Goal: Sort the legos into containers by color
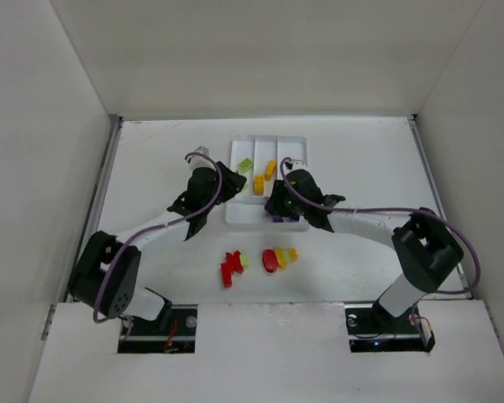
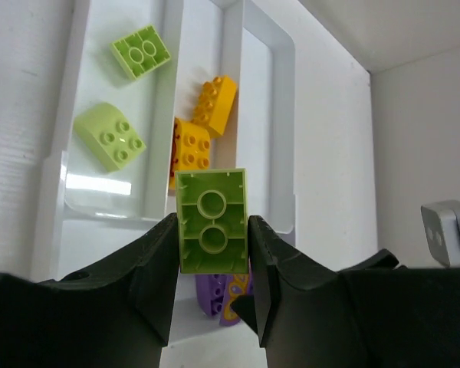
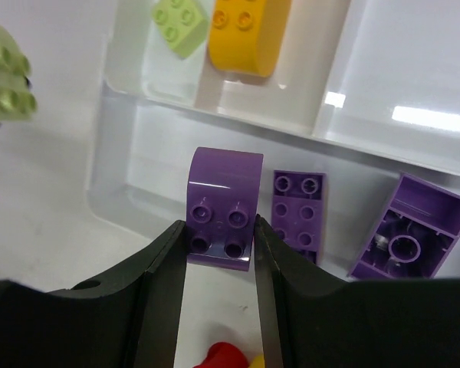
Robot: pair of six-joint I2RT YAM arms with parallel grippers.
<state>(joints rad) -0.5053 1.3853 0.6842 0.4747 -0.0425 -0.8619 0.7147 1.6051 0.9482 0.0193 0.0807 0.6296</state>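
White tabletop (image 1: pixel 151 159), walled on three sides, carries the tray (image 1: pixel 296 148). At the tray's left side the left gripper (image 2: pixel 212 253) is clamped on a light green brick (image 2: pixel 211 218), its two-socket underside showing. Over the tray's near crosswise section the right gripper (image 3: pixel 221 253) pinches a curved purple brick (image 3: pixel 221 201) beside two other purple bricks (image 3: pixel 298 208). Red and yellow bricks (image 1: pixel 269 259) lie loose nearer than the tray, with open table on either side.
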